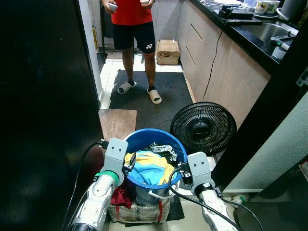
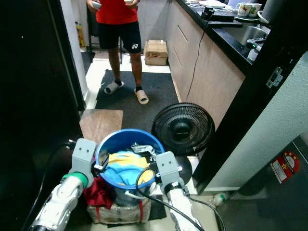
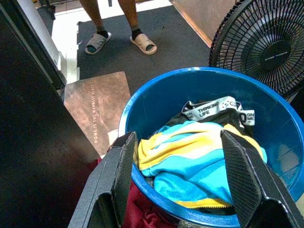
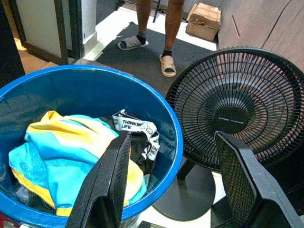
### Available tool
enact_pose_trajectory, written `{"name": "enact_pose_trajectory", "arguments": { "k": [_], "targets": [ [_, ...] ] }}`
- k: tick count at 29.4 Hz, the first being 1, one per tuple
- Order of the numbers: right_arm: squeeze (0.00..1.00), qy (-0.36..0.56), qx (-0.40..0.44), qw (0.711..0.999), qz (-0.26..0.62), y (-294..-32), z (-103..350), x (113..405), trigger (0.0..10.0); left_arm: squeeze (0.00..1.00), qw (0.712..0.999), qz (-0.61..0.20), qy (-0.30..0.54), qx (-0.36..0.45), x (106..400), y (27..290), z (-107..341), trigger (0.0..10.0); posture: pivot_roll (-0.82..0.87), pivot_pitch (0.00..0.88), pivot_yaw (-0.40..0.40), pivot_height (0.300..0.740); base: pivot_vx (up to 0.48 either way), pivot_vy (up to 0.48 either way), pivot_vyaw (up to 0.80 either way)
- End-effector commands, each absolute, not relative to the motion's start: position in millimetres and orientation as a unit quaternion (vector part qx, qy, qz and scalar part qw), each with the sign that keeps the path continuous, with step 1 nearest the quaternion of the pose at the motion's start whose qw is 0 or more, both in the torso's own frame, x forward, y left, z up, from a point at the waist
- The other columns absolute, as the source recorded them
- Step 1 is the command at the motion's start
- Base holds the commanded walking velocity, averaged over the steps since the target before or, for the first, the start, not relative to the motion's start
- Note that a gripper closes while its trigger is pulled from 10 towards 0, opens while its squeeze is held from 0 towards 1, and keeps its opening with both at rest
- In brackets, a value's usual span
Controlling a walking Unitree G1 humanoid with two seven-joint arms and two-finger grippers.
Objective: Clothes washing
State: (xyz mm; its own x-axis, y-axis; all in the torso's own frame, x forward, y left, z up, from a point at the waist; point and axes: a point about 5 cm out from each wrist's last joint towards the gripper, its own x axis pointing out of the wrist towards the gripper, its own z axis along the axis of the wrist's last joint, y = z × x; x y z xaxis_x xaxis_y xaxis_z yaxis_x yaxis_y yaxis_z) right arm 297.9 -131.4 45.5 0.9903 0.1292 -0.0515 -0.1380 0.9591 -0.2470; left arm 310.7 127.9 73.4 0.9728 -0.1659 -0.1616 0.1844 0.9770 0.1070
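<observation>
The left claw (image 3: 178,180) hangs spread wide over the near rim of a blue bucket (image 3: 156,99); inside lie a yellow-and-turquoise garment (image 3: 190,161) and a grey waistband (image 3: 213,108); a black fan (image 3: 270,42) stands beside; a person's sandalled feet (image 3: 121,42) beyond.

Between our left gripper's fingers (image 3: 124,166), a grey waistband (image 3: 213,107) on the clothes in the blue bucket (image 3: 156,95) reads "THINKING LIFE" in black; we read "THINKING" on it again beside our right gripper (image 4: 178,180). The brown doormat (image 3: 97,107) beyond the left gripper carries a line of print, "HOME IS THE WARMEST PLACE". A white logo sits on the person's black shorts (image 1: 148,47), unreadable.
</observation>
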Motion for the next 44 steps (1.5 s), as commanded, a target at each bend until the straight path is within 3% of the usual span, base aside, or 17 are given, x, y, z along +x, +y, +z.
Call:
{"name": "enact_pose_trajectory", "arguments": {
  "k": [1, 44],
  "targets": [
    [0.00, 0.021, -0.129, 0.989, 0.068, -132.7, 44.2, 297.7, 10.0, 0.00, 0.991, -0.091, 0.083, 0.060, 309.7, 125.8, 69.4, 10.0, 0.08, 0.000, 0.011, 0.740, 0.000, 0.000, 0.00],
    [0.00, 0.022, -0.135, 0.988, 0.067, -132.5, 43.6, 297.1, 10.0, 0.00, 0.991, -0.087, 0.086, 0.061, 308.3, 126.9, 66.3, 10.0, 0.08, 0.000, 0.005, 0.740, 0.000, 0.000, 0.00]
  ]
}}
